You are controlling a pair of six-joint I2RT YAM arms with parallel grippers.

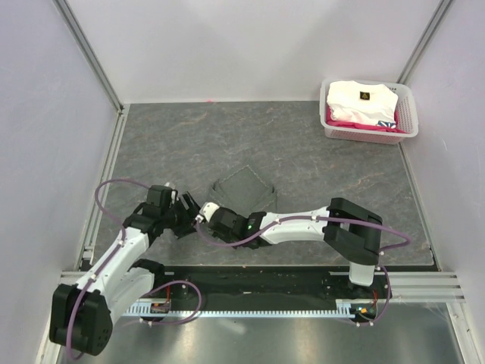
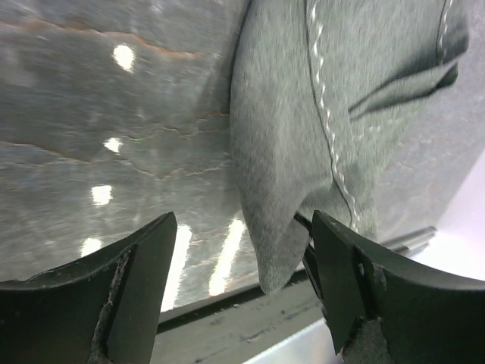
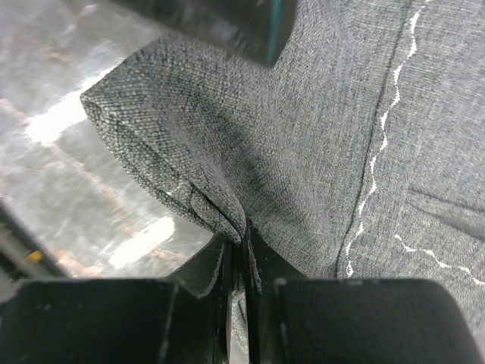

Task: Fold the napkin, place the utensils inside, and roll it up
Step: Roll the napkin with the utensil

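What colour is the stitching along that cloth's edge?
Pale, near white, on the grey napkin; clearest in the right wrist view.

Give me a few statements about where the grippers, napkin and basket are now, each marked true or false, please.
1. The right gripper is shut on a fold of the napkin. True.
2. The left gripper is clamped on the napkin. False: its jaws stand open, the napkin's corner between them.
3. The basket stands at the far right corner of the table. True.
4. The basket is empty. False: it holds a folded white garment.
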